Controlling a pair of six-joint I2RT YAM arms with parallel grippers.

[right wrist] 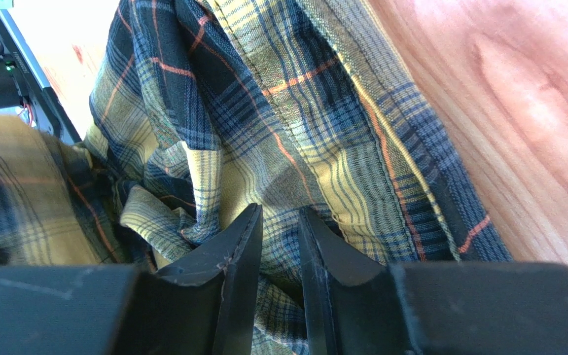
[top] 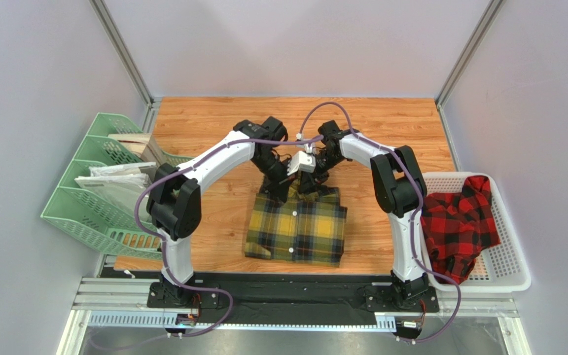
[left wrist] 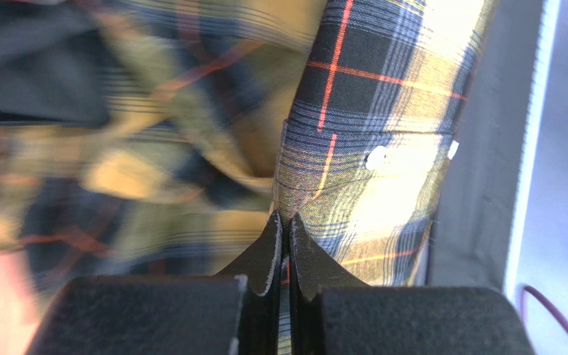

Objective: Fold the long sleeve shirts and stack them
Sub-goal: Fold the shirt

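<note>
Folded at mid-surface toward the near edge: yellow-and-black plaid shirt [top: 296, 228]. At its far edge, pinched tight in the fully closed left jaws, a buttoned strip of its cloth; just beside, not yet gripped, between the narrowly parted right jaws, a bunched fold. Heaped in the white basket [top: 508, 259] at the right edge: red-and-black plaid shirt [top: 457, 222].

- Desk [top: 205, 118]: wood-grain top, grey walls [top: 35, 81] on three sides.
- Green rack [top: 79, 211]: tiered trays, stood at the desk's left edge, with papers [top: 113, 176] lying in them.
- White basket [top: 515, 275]: perforated, sat at the desk's right edge.
- Black strip [top: 287, 292]: ran along the near edge.
</note>
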